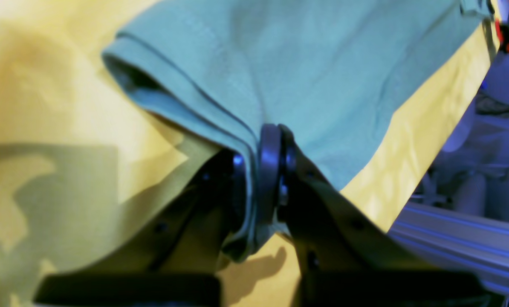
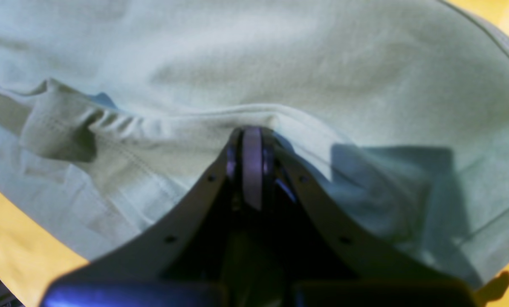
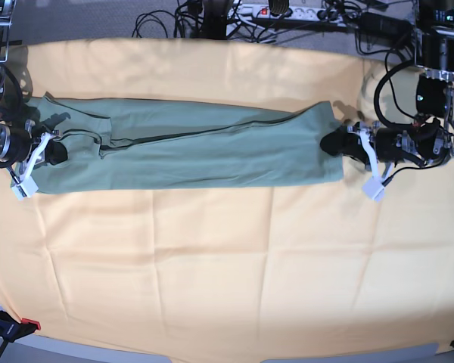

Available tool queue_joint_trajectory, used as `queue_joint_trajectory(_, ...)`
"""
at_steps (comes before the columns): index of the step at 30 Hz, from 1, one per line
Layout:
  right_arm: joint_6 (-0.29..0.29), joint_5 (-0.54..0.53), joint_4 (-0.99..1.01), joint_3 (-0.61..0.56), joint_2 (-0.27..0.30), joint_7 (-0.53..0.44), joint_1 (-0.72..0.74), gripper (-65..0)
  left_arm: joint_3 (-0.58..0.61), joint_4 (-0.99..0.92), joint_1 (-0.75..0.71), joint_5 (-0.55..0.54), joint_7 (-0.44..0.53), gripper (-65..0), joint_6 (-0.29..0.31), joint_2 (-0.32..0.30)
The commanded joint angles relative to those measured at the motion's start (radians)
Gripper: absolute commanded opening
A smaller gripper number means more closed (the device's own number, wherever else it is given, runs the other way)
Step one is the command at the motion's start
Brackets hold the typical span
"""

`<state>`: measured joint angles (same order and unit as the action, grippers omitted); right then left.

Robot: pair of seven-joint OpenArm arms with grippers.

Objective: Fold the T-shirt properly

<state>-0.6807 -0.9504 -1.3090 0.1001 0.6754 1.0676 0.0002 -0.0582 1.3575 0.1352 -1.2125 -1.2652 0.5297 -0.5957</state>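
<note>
Only the base view takes in the whole T-shirt (image 3: 189, 147): it lies as a long, narrow band folded lengthwise across the far half of the yellow-orange cloth (image 3: 212, 265) that covers the tabletop, with an arm at each end. That view also shows cables (image 3: 212, 15) and a power strip (image 3: 284, 10) beyond the cloth's far edge, and a red-tipped clamp (image 3: 19, 327) at one near corner. The claws themselves are small and dark there, so their grip is hard to read from above.

The left wrist view fills that gap. The left claw (image 1: 258, 170) is closed on a bunched edge of the shirt (image 1: 301, 64): the layered green fabric runs down between the two pads and a tuft hangs out below them. A hemmed fold of the shirt stands just off the cloth (image 1: 45, 85) to one side, and an aluminium rail (image 1: 459, 243) shows past the cloth's edge.

The right wrist view shows the right claw (image 2: 251, 166) with its pads pressed together, the tip at a raised, seamed fold of the shirt (image 2: 280, 55). Whether fabric is pinched between the pads cannot be told. The fabric is gathered into small wrinkles beside the tip, and yellow cloth (image 2: 20, 251) shows at the corners.
</note>
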Motion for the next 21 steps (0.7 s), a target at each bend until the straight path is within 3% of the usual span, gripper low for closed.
queue_joint_trajectory(1,0.011,0.035,0.002,-0.006,0.003,0.036,0.0,-65.0,-0.009,0.013,0.033,-0.016,0.011,-65.0,0.0,-0.02)
queue_joint_trajectory(13,0.011,0.035,0.002,-0.006,0.003,0.035,0.003,-65.0,-0.122,0.013,0.062,-0.019,0.008,-65.0,0.0,-0.023)
queue_joint_trajectory(16,0.011,0.035,0.002,-0.006,0.003,0.035,0.006,-65.0,-0.122,0.013,0.06,-0.089,0.004,-65.0,0.004,-0.021)
queue_joint_trajectory(21,0.011,0.035,0.002,-0.006,0.003,0.035,0.005,-65.0,-0.122,0.013,0.06,-0.271,-0.061,-65.0,0.08,-0.012)
